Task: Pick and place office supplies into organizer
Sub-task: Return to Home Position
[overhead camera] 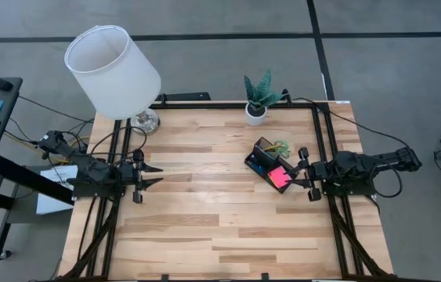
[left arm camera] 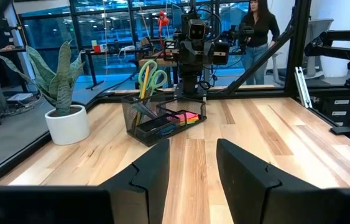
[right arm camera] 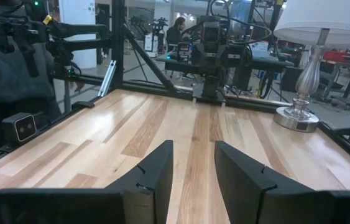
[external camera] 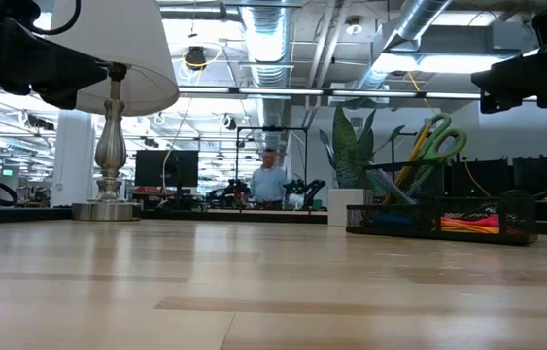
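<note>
1. On the right half of the desk (overhead camera: 204,227), near the white plant pot (overhead camera: 256,113): the organizer (overhead camera: 261,160), a black mesh tray set at an angle. In it are the green-handled scissors (overhead camera: 281,146), upright in the raised back, the pink sticky-note pad (overhead camera: 280,177) in the low front part, and some pens I cannot separate.
2. Supplies outside the tray: I find none in any view. I judge the sorting done, with only the arms left to park.
3. Risk, first: in the high view the right gripper (overhead camera: 295,174) sits just beside the pad end of the organizer. The low view shows both arms well above the wood. If I drop or swing it while pulling back, a finger could catch the mesh wall and shove or tip the tray.
4. Risk, second: the scissors stand tall and top-heavy, so a knock to the tray could spill them.
5. Risk, third: the lamp (overhead camera: 114,70) stands close to the left arm, and a wide elbow swing could strike its shade.
6. Right gripper: moderately parted, nothing between the fingers, touching nothing.
7. Left gripper (overhead camera: 156,175): at the desk's left edge, also moderately parted, empty, facing the organizer from well apart.
</note>
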Tool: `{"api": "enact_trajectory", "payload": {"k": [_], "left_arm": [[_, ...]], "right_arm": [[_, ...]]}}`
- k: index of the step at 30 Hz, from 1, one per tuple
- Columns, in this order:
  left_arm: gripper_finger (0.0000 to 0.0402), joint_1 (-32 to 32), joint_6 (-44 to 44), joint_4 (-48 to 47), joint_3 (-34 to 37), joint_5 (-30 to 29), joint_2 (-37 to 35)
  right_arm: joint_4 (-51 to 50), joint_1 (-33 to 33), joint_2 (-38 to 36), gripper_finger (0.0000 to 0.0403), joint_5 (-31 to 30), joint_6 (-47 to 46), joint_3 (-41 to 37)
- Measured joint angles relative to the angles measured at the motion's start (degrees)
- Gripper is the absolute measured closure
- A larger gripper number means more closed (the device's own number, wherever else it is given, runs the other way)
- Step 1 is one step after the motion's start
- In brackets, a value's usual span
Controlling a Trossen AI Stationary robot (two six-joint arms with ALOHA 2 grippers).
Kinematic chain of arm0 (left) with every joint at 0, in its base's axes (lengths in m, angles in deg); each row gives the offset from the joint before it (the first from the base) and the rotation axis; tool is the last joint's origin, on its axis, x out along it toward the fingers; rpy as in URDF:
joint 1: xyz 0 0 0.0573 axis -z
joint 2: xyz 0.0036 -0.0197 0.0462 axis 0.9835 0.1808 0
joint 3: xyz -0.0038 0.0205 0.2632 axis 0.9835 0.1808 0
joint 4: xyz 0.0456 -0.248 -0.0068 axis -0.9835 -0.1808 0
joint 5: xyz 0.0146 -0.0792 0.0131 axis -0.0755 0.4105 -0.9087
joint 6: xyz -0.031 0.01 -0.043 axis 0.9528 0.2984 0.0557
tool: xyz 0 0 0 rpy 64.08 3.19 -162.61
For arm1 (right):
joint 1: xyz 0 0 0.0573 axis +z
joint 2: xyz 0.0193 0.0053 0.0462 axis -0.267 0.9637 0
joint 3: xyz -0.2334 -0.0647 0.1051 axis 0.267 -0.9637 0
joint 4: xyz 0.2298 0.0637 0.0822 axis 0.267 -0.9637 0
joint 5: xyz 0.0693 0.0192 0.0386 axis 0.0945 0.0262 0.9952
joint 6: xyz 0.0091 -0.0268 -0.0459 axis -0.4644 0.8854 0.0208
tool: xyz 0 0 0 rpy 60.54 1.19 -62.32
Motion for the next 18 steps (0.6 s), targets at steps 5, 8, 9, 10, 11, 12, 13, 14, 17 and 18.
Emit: {"api": "enact_trajectory", "payload": {"k": [5, 8, 9, 10, 11, 12, 13, 14, 17, 18], "left_arm": [[0.0276, 0.01, 0.36, -0.02, 0.00, 0.00, 0.00], [0.0276, 0.02, -0.16, -0.02, 0.00, 0.00, 0.00], [0.0276, 0.02, -0.14, -0.02, 0.00, 0.00, 0.00], [0.0276, 0.02, 0.01, -0.02, 0.00, 0.00, 0.00], [0.0276, 0.02, 0.43, -0.02, 0.00, 0.00, 0.00], [0.0276, 0.02, 0.58, -0.02, 0.00, 0.00, 0.00], [0.0276, 0.02, 0.56, -0.02, 0.00, 0.00, 0.00], [0.0276, 0.00, 0.47, -0.02, 0.00, 0.00, 0.00], [0.0276, 0.02, -0.13, -0.02, 0.00, 0.01, 0.00], [0.0276, 0.01, -0.05, -0.02, 0.00, 0.02, 0.00]], "right_arm": [[0.00, 0.00, 0.00, 0.0290, 0.00, 0.00, 0.00], [0.00, 0.00, 0.00, 0.0290, -0.02, 0.00, 0.00], [0.00, 0.00, 0.00, 0.0290, 0.00, 0.00, 0.00], [0.00, 0.00, 0.00, 0.0290, 0.00, 0.00, -0.02], [0.00, 0.01, 0.00, 0.0290, -0.01, 0.00, -0.02], [0.00, 0.01, 0.00, 0.0290, -0.01, 0.00, -0.01], [0.00, 0.00, 0.00, 0.0290, -0.01, 0.00, -0.02], [0.00, 0.01, 0.00, 0.0290, -0.01, 0.00, -0.02], [0.00, 0.02, 0.00, 0.0290, 0.00, 0.00, -0.02], [0.00, 0.02, 0.00, 0.0290, 0.00, 0.00, -0.02]]}}
